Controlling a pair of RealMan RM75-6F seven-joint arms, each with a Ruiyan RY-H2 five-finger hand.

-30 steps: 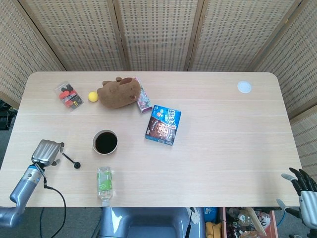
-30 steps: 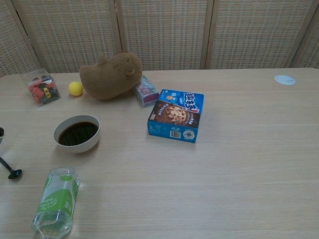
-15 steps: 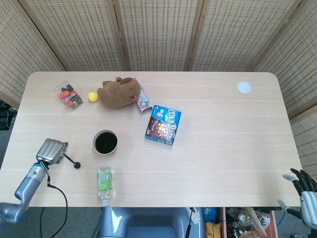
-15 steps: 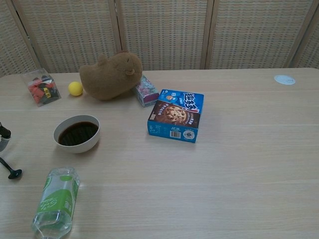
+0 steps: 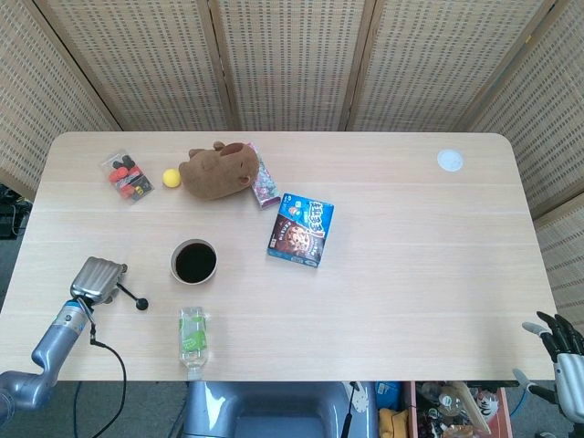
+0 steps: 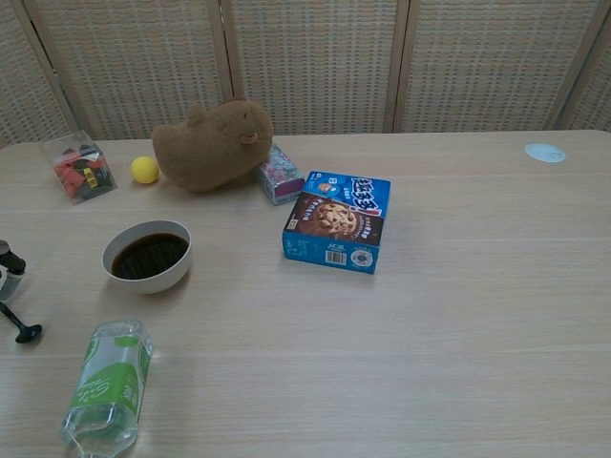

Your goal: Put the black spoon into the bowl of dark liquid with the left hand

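Observation:
The black spoon [image 5: 133,298] lies flat on the table near the front left, its round end [image 6: 27,333] pointing toward the bowl side. My left hand [image 5: 98,278] hovers over the spoon's handle end, its silver back upward and its fingers hidden beneath. Only one fingertip [image 6: 9,263] shows at the left edge of the chest view. The white bowl of dark liquid [image 5: 194,262] stands a short way right of the spoon and further back. My right hand [image 5: 557,343] hangs off the table's front right corner, fingers apart and holding nothing.
A plastic bottle [image 5: 192,339] lies on its side in front of the bowl. Further back sit a brown plush toy [image 5: 217,170], a yellow ball [image 5: 170,178], a clear packet [image 5: 126,176], a pink pack [image 5: 264,183] and a blue cookie box [image 5: 302,229]. A white lid [image 5: 450,161] rests far right.
My left hand has slid slightly to the right and closer over the spoon's handle. The spoon, bowl and right hand have not moved.

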